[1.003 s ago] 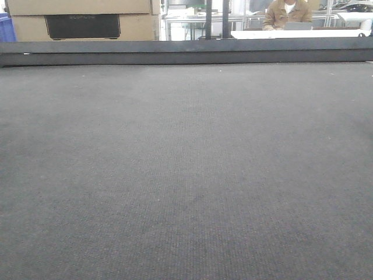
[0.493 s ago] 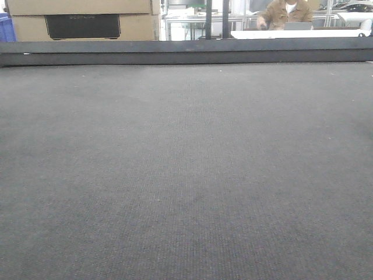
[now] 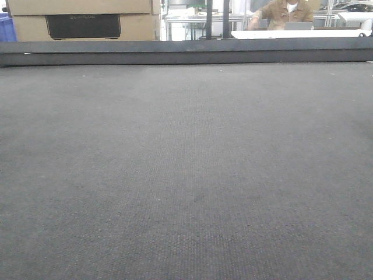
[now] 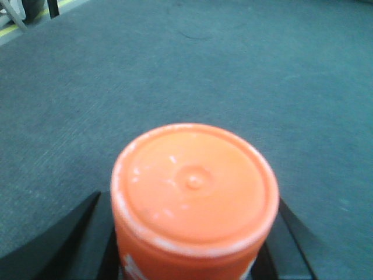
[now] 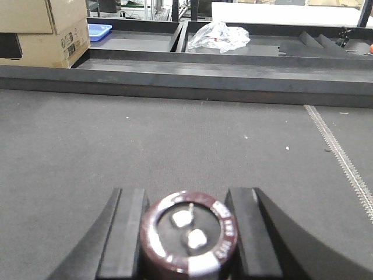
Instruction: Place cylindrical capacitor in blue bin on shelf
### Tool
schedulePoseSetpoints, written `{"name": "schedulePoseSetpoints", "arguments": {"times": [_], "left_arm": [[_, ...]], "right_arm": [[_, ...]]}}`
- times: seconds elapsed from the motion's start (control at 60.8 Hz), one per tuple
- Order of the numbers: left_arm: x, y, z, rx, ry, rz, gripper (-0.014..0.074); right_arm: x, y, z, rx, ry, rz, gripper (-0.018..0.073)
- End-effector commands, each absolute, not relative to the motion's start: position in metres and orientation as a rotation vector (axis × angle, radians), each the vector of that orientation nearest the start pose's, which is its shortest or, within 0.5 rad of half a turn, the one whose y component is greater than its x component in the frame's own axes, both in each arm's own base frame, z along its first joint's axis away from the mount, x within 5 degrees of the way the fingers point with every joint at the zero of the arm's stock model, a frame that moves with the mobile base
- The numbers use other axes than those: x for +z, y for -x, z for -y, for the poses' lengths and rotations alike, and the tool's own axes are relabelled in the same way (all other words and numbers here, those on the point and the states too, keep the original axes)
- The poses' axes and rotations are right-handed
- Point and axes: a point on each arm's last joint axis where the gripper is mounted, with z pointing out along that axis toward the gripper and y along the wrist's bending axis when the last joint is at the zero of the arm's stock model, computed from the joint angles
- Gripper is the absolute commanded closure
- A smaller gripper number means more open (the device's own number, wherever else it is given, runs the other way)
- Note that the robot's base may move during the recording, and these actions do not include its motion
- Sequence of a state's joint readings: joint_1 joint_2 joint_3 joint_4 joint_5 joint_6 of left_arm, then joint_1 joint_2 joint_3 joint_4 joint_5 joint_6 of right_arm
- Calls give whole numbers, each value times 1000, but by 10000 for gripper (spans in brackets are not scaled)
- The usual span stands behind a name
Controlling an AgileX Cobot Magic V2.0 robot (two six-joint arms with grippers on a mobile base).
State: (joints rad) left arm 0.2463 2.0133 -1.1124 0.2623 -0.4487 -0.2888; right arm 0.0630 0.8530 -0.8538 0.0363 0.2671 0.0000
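Right wrist-mounted view: cylindrical capacitor (image 5: 189,224) clamped terminals-up in the right end effector (image 5: 186,245), grey desk (image 5: 175,140) beyond. Likely mid-carry; next needs travel to the blue bin, then release. Far back, a blue tray (image 5: 99,30), contents untellable. Left end effector (image 4: 192,251) grasping an orange-capped container (image 4: 194,186).

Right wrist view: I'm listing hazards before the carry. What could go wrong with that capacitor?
1. The cylindrical capacitor sits between the right gripper's flat fingers by its round sides; it could twist or slip.
2. The raised dark rail crosses ahead; a low carry might clip it.
3. The left gripper holds an orange container, so it can't assist.
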Motion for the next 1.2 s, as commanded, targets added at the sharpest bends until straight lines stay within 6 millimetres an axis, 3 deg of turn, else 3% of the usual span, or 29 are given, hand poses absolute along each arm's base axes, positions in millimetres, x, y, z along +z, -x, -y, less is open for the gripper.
{"name": "schedulePoseSetpoints", "arguments": {"times": [0.0, 0.148, 0.312, 0.46, 0.575, 0.723, 1.019, 1.183], "left_arm": [[204, -413, -77, 33, 132, -1906, 708], [260, -393, -45, 47, 67, -1922, 708], [317, -356, 4, 21, -29, -1937, 708], [347, -320, 46, -33, -129, -1961, 708], [365, -291, 68, -113, -150, -1988, 708], [379, -254, 72, -167, -131, -2080, 708], [410, -178, 53, -222, -149, -2137, 708], [420, -147, 46, -260, -163, -2125, 708]], "right_arm": [[394, -181, -12, 83, 29, -1701, 721], [396, -181, -12, 83, 28, -1686, 721], [392, -180, -12, 83, 30, -1723, 721], [387, -181, -13, 83, 32, -1779, 721], [382, -182, -13, 82, 34, -1824, 721], [381, -182, -13, 82, 35, -1841, 721], [374, -178, -23, 102, 116, -1919, 721], [379, -168, -30, 133, 161, -1920, 721]]}}
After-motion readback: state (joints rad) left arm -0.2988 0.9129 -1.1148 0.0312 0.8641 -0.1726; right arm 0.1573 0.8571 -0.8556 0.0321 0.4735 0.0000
